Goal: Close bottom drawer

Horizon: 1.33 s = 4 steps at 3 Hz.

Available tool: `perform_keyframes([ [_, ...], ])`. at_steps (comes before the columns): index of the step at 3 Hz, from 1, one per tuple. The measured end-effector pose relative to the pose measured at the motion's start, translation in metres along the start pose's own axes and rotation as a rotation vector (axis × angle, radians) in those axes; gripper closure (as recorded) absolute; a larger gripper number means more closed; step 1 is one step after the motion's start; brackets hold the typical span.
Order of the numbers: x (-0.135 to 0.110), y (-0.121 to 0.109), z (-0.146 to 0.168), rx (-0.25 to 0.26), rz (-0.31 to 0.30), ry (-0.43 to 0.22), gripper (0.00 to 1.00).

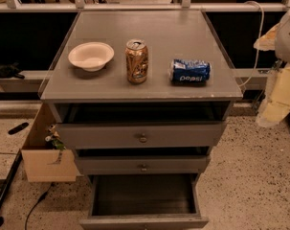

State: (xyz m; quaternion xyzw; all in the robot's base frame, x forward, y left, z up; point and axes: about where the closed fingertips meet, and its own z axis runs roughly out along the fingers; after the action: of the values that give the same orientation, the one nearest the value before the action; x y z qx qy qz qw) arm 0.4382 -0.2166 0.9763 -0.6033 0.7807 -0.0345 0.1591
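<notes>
The bottom drawer (pixel 143 220) is the lowest of three in a grey cabinet (pixel 139 92). It is pulled far out towards me, so its dark inside (pixel 143 194) shows, and its flat front is cut by the lower edge of the view. The middle drawer (pixel 142 165) and the top drawer (pixel 141 135) each stand a little way out, with small brass knobs. My gripper (pixel 280 92) is part of the pale cream arm at the right edge. It is well to the right of the cabinet and higher than the bottom drawer, touching nothing.
On the cabinet top stand a white bowl (pixel 91 55), an upright golden can (pixel 137 61) and a blue Pepsi can (pixel 190 71) lying on its side. A cardboard box (pixel 46 152) leans against the cabinet's left side. Cables lie on the speckled floor (pixel 250 176).
</notes>
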Motion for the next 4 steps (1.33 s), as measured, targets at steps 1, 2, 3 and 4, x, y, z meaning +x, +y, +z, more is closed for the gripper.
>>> perform_keyframes([
  [1, 0.002, 0.002, 0.001, -0.003, 0.006, -0.01, 0.0],
  [2, 0.007, 0.009, 0.003, -0.018, 0.027, -0.049, 0.0],
  [3, 0.022, 0.035, 0.016, -0.018, 0.041, -0.144, 0.0],
  [4, 0.056, 0.065, 0.057, -0.002, 0.101, -0.288, 0.0],
])
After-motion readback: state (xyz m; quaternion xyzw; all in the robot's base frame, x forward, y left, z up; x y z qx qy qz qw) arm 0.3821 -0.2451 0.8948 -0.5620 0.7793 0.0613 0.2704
